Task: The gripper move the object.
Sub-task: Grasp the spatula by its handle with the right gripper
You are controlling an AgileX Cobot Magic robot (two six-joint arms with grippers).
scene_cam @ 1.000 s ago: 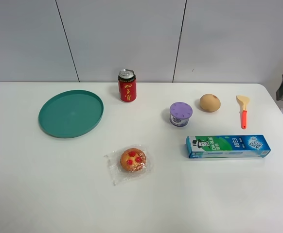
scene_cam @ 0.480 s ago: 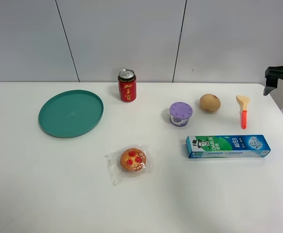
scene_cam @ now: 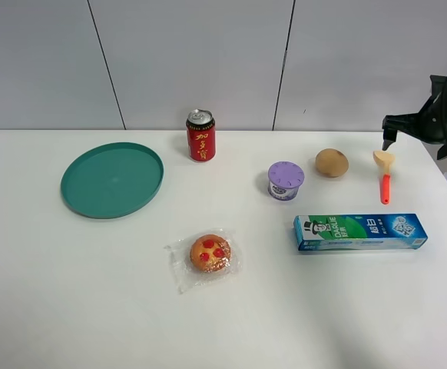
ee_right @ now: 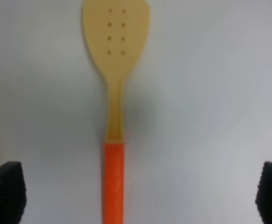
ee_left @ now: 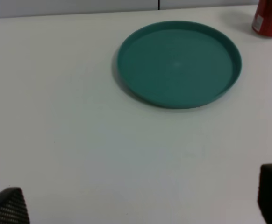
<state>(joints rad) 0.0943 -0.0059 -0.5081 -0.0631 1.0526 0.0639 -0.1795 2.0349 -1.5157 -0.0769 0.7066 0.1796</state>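
Item: the object, a spatula [scene_cam: 384,175] with a tan perforated blade and an orange-red handle, is lying flat on the white table [scene_cam: 323,307] at the right of the exterior frame. It is lying just right of the brown egg [scene_cam: 332,163] and just above the toothpaste box [scene_cam: 359,231], touching neither. Item: my right gripper [scene_cam: 389,132] is reaching in from the upper right edge of that frame, its tip hanging over the blade end. In the right wrist view its jaws are standing wide apart and empty, and the spatula [ee_right: 114,121] is lying lengthwise between the two fingertips, which are not touching it. Item: my left gripper [ee_left: 138,200] is also gaping, holding nothing, and is looking out over the green plate [ee_left: 178,65] and the red can [ee_left: 269,18]. Other stock on the table: purple-lidded cup [scene_cam: 286,180], wrapped pastry [scene_cam: 209,254]. Status, as I am judging it: the approach is looking nearly done and the jaws are lining up over the spatula. The descent, the grasp, the lift and the move itself are all waiting to be done, and nothing is showing me where the spatula is meant to go.
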